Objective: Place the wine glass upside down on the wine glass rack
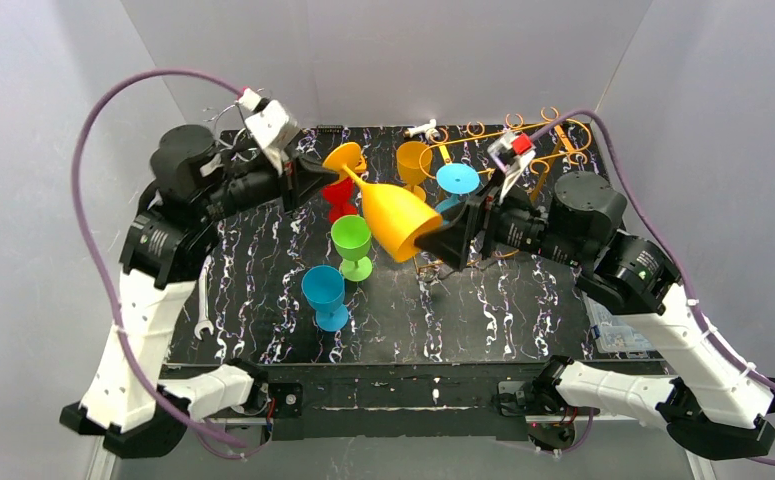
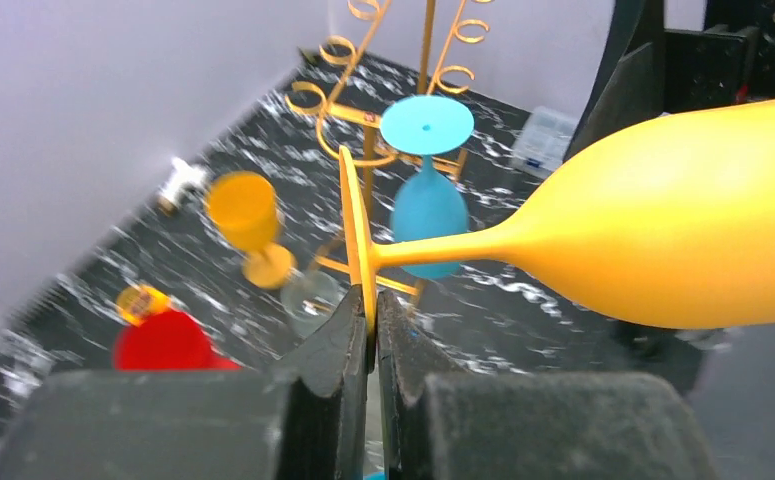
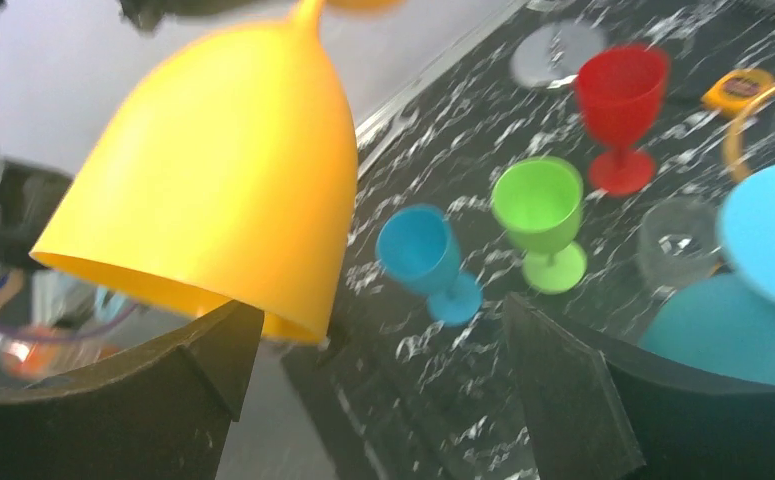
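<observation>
The left gripper (image 2: 371,310) pinches the foot of the yellow wine glass (image 2: 683,230), held sideways in the air, its bowl near the wide, slack jaws of the right gripper (image 3: 383,318). Turning it over and hanging it on the rack (image 2: 427,50) beyond remain

Black, white-veined surface (image 1: 523,300). Just under left end effector (image 1: 327,177): red glass (image 1: 339,203), upright. Between that and right end effector (image 1: 435,243), nearer the arm bases: green glass (image 1: 351,245), then blue glass (image 1: 325,296) nearer again. Beyond the gap: small orange glass (image 1: 414,163). Behind right end effector: gold wire rack (image 2: 426,45). Far out left, at surface edge: wrench (image 1: 204,305).
</observation>
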{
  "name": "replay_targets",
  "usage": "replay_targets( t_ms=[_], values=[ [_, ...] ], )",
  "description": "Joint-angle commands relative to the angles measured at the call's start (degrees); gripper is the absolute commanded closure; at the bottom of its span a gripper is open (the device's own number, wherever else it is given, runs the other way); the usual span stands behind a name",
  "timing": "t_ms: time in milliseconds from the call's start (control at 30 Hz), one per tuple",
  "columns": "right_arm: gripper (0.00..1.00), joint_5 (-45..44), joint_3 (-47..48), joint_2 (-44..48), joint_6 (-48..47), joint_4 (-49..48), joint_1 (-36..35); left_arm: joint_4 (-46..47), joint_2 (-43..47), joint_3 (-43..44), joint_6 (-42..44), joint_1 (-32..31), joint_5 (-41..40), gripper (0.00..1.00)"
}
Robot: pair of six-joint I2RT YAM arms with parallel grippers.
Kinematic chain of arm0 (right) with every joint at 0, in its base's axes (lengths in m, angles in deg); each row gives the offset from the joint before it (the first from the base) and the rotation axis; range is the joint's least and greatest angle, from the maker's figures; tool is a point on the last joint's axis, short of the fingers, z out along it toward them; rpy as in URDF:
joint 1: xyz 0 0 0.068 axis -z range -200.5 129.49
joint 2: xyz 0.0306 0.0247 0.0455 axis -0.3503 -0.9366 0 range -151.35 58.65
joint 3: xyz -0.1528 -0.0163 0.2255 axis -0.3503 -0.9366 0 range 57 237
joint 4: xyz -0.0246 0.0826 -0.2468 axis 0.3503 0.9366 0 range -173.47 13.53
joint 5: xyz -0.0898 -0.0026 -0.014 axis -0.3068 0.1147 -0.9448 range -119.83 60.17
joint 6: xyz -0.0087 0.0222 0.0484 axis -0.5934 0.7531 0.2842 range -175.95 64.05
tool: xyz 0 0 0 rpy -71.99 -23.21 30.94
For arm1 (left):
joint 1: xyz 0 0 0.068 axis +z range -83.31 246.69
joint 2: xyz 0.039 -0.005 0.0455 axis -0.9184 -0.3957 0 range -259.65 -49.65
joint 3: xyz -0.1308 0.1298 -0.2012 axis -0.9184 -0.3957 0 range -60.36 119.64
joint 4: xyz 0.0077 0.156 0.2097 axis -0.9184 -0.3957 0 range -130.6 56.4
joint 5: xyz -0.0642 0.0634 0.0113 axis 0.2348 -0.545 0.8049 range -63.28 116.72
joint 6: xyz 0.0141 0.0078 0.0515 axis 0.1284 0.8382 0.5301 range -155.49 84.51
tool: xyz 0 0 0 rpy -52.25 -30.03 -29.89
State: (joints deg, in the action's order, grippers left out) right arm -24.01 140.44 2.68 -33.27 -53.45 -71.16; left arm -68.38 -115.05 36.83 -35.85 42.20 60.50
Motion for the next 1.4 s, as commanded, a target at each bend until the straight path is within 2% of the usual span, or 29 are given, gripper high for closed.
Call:
replay_targets(
  t_ms=[0, 167, 300, 433, 533, 800, 1100, 1367],
  values=[
    [0.02, 14.73, 0.71, -0.27, -0.17, 7.58, -0.2, 7.51, 7.4, -3.11, 22.68, -0.12, 2.54, 1.0],
    [0.02, 20.35, 3.34, 0.27, -0.66, 8.78, -0.15, 9.59, 11.93, -8.46, 36.67, -0.12, 4.45, 1.0],
    [0.02, 23.08, 5.66, -1.35, -0.83, 10.0, -0.15, 11.15, 14.01, -11.02, 42.55, -0.12, 5.67, 1.0],
    [0.02, 24.29, 4.14, -2.65, 0.27, 3.15, -0.22, 11.97, 16.45, -14.26, 48.36, -0.21, 9.34, 1.0],
    [0.02, 23.89, 0.47, -3.19, 2.72, -7.06, -0.15, 12.73, 17.76, -16.56, 51.73, -0.21, 10.15, 1.0],
    [0.02, 21.68, -4.02, -7.37, 4.29, -19.98, -0.88, 14.03, 19.2, -17.46, 53.28, -0.3, 10.74, 1.0],
    [0.02, 14.17, -3.48, -14.48, 0.46, -22.49, -14.28, 14.99, 18.72, -18.34, 54.42, -0.3, 11.57, 1.0],
    [0.02, 13.42, -9.04, -14.68, 2.09, -29.16, -16.67, 15.9, 18.79, -18.35, 54.95, -0.38, 11.09, 1.0]
  ],
)
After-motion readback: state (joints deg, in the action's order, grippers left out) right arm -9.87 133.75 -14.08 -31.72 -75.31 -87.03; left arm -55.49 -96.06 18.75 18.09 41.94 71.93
